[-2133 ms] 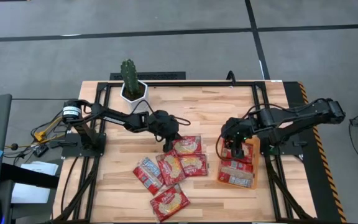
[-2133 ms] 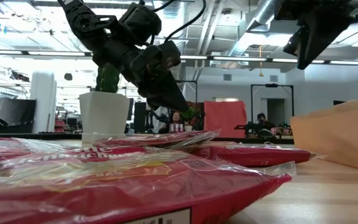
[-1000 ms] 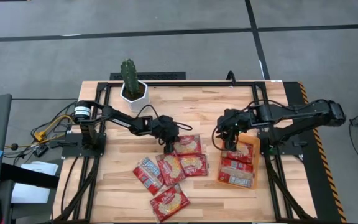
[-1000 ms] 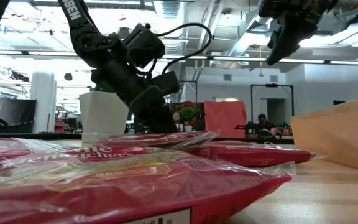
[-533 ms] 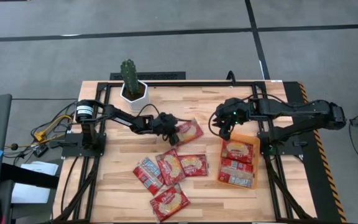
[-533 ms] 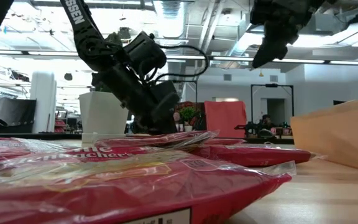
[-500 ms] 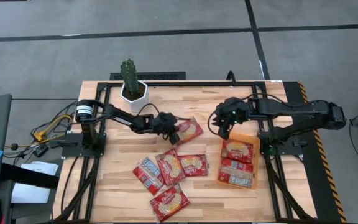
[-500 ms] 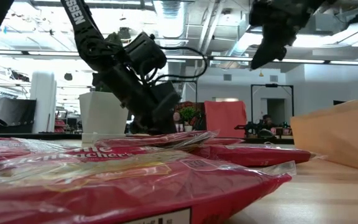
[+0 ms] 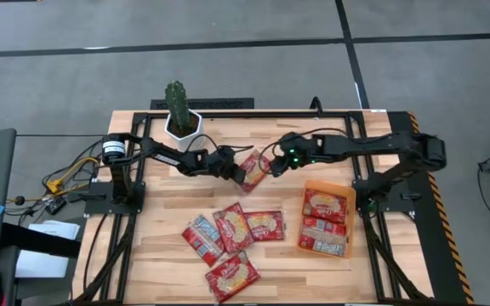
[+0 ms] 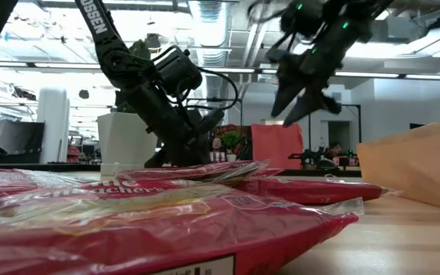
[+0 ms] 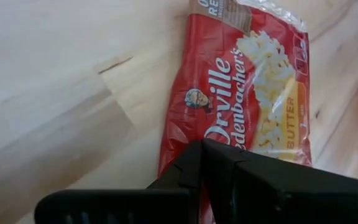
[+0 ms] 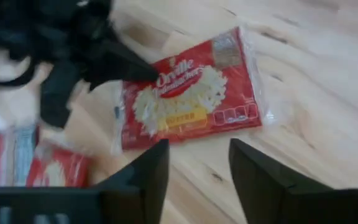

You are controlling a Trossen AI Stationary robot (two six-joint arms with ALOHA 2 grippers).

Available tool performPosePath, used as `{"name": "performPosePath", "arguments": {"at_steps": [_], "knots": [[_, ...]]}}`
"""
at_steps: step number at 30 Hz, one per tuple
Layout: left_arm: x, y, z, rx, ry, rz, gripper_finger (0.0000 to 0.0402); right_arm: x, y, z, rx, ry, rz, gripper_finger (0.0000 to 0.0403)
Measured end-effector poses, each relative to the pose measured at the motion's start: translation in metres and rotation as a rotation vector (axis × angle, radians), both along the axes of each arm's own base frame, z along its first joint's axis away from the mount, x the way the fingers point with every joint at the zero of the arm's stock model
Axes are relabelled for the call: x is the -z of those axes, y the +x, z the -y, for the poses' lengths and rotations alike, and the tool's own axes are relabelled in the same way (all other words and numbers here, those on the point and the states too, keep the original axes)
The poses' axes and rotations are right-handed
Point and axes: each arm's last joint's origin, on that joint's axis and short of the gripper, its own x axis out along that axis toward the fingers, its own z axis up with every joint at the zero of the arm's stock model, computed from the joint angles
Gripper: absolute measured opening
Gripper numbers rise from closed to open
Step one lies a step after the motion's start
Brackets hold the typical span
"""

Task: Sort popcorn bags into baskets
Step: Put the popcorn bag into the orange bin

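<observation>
One popcorn bag [image 9: 253, 169] pinched by left gripper [image 9: 233, 169] | right gripper [image 9: 272, 167] spread wide, just beside it

We see red popcorn bags [image 10: 166, 221] filling the foreground, the left gripper [image 10: 197, 153] low among them, the right gripper [image 10: 300, 95] hanging spread above, orange basket [image 10: 415, 164] at right

Open wood lay between the orange tray [image 9: 306, 217] and the packet cluster [image 9: 232, 238]. Blocked mid-table by the left gripper [image 9: 234, 168] clamped on a popcorn bag [image 9: 252, 169], right gripper [image 9: 272, 164] spread just beside. Cactus pot [image 9: 181, 124] behind.
</observation>
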Motion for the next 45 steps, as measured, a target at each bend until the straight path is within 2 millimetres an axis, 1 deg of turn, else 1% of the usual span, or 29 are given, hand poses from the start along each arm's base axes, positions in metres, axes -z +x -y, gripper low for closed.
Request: {"name": "performPosePath", "arguments": {"at_steps": [4,6,8,16,21,29,33,36,38,41,45], "knots": [[0.002,0.0,0.0,-0.052,-0.069,0.019,0.0,0.017,0.012,0.003,0.08,0.064,-0.003,0.0242],[0.002,0.0,0.001,-0.069,-0.089,0.026,0.0,0.024,0.017,0.004,0.125,0.091,0.004,0.026],[0.002,0.0,0.001,-0.07,-0.097,0.027,0.0,0.031,0.021,0.005,0.178,0.107,0.004,0.027],[0.002,0.0,0.001,-0.102,-0.141,0.038,0.0,0.054,0.03,0.011,0.32,0.176,-0.009,0.0276],[0.002,0.0,0.0,-0.128,-0.174,0.052,0.0,0.075,0.034,0.011,0.408,0.24,-0.051,0.0276],[0.002,0.0,0.0,-0.137,-0.186,0.071,0.0,0.1,0.053,0.014,0.409,0.326,0.035,0.0276],[0.002,0.0,0.0,-0.137,-0.186,0.068,0.0,0.105,0.058,0.015,0.41,0.33,0.068,0.0274],[0.002,0.0,-0.001,-0.141,-0.183,0.071,0.0,0.105,0.058,0.017,0.407,0.32,0.071,0.0253],[0.001,0.0,-0.002,-0.143,-0.186,0.075,0.0,0.104,0.057,0.018,0.407,0.321,0.07,0.0224],[0.001,0.0,-0.003,-0.143,-0.187,0.079,0.0,0.105,0.057,0.018,0.41,0.319,0.063,0.0165],[0.001,0.0,-0.003,-0.128,-0.175,0.076,0.0,0.105,0.058,0.018,0.381,0.299,0.071,0.007]]}}
